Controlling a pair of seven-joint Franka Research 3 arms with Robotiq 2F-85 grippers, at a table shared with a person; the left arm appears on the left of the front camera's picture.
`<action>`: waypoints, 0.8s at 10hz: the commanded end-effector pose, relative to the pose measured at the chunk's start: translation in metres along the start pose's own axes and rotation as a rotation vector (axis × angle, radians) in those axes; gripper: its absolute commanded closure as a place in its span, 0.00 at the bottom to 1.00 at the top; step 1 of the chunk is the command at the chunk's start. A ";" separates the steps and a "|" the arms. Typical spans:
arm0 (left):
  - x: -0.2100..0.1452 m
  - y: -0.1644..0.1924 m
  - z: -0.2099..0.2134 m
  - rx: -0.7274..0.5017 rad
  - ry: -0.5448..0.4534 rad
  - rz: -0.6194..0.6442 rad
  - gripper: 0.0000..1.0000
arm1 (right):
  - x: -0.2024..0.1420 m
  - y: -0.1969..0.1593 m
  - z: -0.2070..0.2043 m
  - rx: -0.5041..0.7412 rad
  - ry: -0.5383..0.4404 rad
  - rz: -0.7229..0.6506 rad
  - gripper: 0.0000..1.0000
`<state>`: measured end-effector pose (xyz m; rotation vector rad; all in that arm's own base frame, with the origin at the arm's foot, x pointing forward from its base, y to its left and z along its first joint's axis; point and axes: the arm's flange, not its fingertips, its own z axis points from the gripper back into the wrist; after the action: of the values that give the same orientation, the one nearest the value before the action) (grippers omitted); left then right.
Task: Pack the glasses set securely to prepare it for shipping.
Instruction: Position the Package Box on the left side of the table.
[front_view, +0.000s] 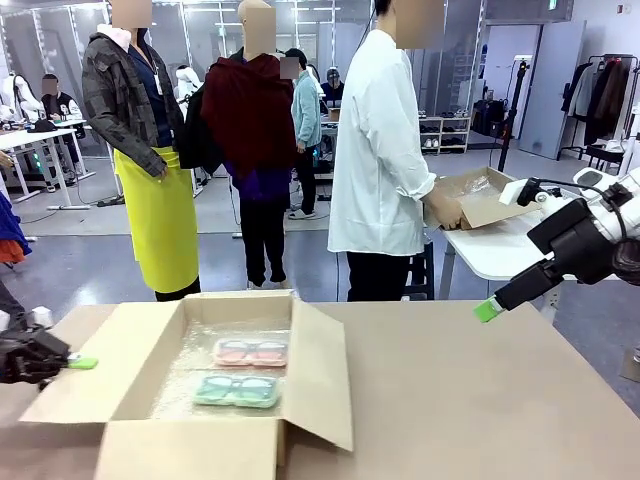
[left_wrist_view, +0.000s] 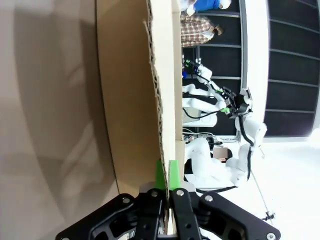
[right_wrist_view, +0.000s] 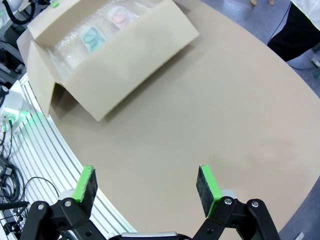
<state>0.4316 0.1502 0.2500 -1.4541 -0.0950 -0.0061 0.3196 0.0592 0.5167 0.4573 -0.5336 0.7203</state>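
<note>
Brown table (front_view: 480, 390) bears an open box (front_view: 140, 450) (busy workshop behind).

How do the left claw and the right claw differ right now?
The left claw is shut, pinching the edge of the cardboard box's left flap; the right claw is open and holds nothing. The left claw sits low at the box, while the right claw hangs above the bare table, away from the box. Both have black fingers with green pads.
</note>
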 end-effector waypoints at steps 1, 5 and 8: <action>-0.014 -0.006 0.065 -0.002 -0.017 -0.036 0.98 | 0.002 0.001 0.000 -0.002 -0.007 0.006 0.00; -0.032 -0.015 0.181 0.048 -0.131 -0.031 0.98 | 0.002 0.001 0.000 -0.002 -0.007 0.006 0.00; -0.029 -0.026 0.238 0.105 -0.125 0.000 0.98 | 0.002 0.001 0.000 -0.002 -0.007 0.006 0.00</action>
<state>0.3808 0.3671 0.2939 -1.3453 -0.2427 0.0916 0.3197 0.0593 0.5169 0.4571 -0.5337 0.7205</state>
